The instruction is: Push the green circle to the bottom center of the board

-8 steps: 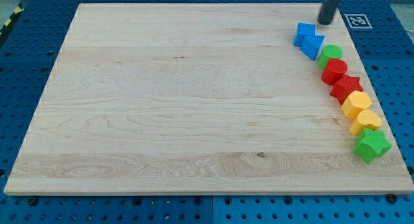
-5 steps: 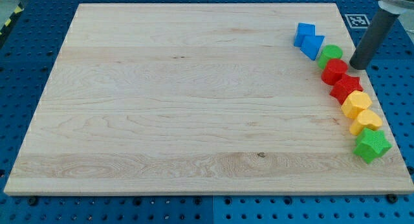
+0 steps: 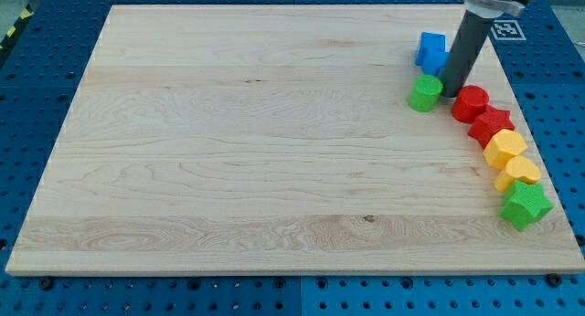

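The green circle [image 3: 424, 93] sits flat on the wooden board [image 3: 256, 142], in the board's upper right part, well away from the bottom centre. Being round, it shows no long axis and no heading. My tip [image 3: 452, 93] stands just at its 3 o'clock side, close enough that contact cannot be ruled in or out. The arm carries no claw; it ends in a plain dark rod that has hold of nothing, and its upper part is cut off at the view's top. At 12 o'clock from the green circle lie blue blocks [image 3: 430, 49], partly hidden behind the rod, so their shapes and number cannot be made out. At 3 o'clock from the tip sits a red circle [image 3: 472, 104], just beside it. From there a row runs toward 5 o'clock along the board's right edge, each piece touching the next: a red star [image 3: 492, 125], two yellow blocks [image 3: 504, 149] [image 3: 517, 171] of unclear shape, then a green star [image 3: 526, 205]. A printed marker tag [image 3: 505, 29] lies off the board at the view's top right, just right of the rod.
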You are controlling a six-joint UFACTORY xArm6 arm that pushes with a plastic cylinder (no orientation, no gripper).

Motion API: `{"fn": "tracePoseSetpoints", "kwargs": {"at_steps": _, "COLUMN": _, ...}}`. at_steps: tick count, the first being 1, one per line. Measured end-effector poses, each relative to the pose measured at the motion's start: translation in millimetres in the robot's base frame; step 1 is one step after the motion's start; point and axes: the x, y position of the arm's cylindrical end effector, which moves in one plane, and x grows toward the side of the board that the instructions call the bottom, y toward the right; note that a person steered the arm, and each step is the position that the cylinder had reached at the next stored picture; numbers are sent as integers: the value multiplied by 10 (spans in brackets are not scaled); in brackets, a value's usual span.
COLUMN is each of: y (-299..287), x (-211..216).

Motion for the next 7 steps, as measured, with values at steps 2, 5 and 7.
{"fn": "tracePoseSetpoints", "kwargs": {"at_steps": 2, "y": -228, "x": 72}}
{"fn": "tracePoseSetpoints", "kwargs": {"at_steps": 5, "y": -501, "x": 79}}
{"fn": "tracePoseSetpoints", "kwargs": {"at_steps": 7, "y": -834, "x": 79}}
